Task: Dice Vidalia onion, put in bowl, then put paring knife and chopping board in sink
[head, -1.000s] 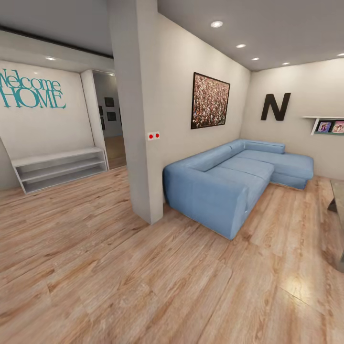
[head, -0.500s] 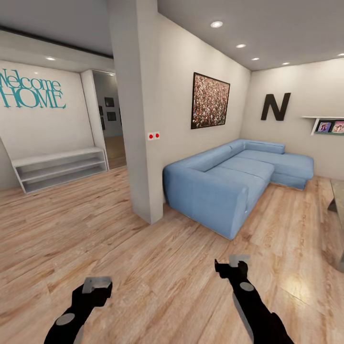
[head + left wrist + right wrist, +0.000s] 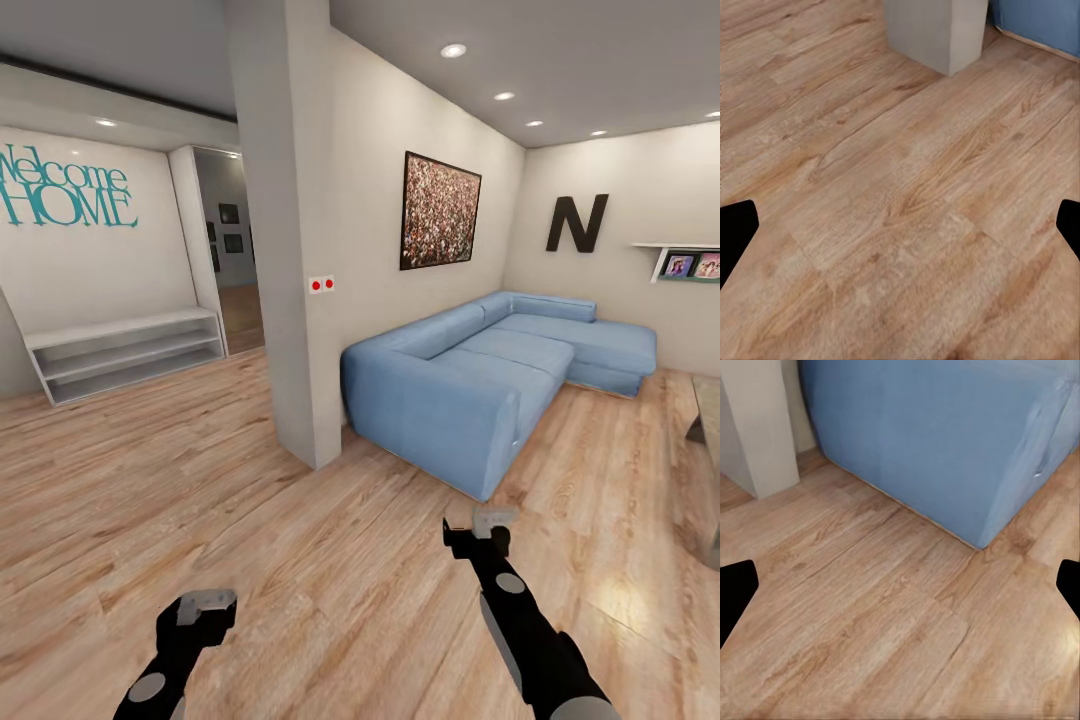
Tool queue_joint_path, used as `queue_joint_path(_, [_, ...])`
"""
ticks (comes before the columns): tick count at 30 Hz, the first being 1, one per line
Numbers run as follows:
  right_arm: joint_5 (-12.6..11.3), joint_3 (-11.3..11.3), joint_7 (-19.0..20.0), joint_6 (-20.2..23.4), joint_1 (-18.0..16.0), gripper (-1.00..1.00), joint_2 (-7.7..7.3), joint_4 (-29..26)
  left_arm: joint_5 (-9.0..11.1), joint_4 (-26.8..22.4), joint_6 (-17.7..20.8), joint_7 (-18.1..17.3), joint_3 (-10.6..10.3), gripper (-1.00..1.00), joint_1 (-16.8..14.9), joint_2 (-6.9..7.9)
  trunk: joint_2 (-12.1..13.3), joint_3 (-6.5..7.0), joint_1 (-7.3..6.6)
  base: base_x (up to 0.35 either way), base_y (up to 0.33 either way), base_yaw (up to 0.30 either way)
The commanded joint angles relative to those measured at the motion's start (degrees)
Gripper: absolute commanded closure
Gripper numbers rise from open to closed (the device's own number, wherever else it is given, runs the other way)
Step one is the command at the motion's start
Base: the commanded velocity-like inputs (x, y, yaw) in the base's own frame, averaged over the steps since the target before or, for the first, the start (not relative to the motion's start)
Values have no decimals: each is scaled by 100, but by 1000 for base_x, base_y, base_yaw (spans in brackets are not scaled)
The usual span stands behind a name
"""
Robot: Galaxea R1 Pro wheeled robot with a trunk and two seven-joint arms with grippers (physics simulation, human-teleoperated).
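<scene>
Both the left gripper (image 3: 205, 603) and right gripper (image 3: 487, 524) hang spread, holding nothing, over grained wood-plank floor (image 3: 330, 560); a square plaster pillar (image 3: 295, 300) stands beside a soft blue corner sofa (image 3: 480, 370).

Blue sofa (image 3: 490, 385) beside grey pillar (image 3: 290, 240), wooden floor (image 3: 330, 560).

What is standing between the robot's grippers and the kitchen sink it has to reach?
That cannot be judged: no sink or kitchen appears here. Ahead of the left gripper and right gripper, both open and empty, lie bare wooden plank floor, a white square pillar and a light blue corner sofa.
</scene>
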Motion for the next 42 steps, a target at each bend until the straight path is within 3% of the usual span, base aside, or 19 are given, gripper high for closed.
queue_joint_path(1, [60, 5, -26, 15, -3, -100, 2, 18, 2, 55, -57, 20, -7, -100, -2, 13, -4, -6, 0, 0, 0, 0])
queue_joint_path(8, [65, 6, -33, -204, -3, -100, 22, 138, 26, 396, -413, 15, 10, -100, -4, 148, -4, -6, 0, 0, 0, 0])
queue_joint_path(26, [77, -1, -50, -237, -3, -100, 6, 143, 29, 367, -429, 23, 12, -100, -4, 144, -4, -4, 0, 0, 0, -6])
queue_joint_path(42, [85, -11, -60, -237, -3, -100, -9, 97, 30, 384, -428, 24, 12, -100, -4, 135, -4, 58, 0, 0, 0, -226])
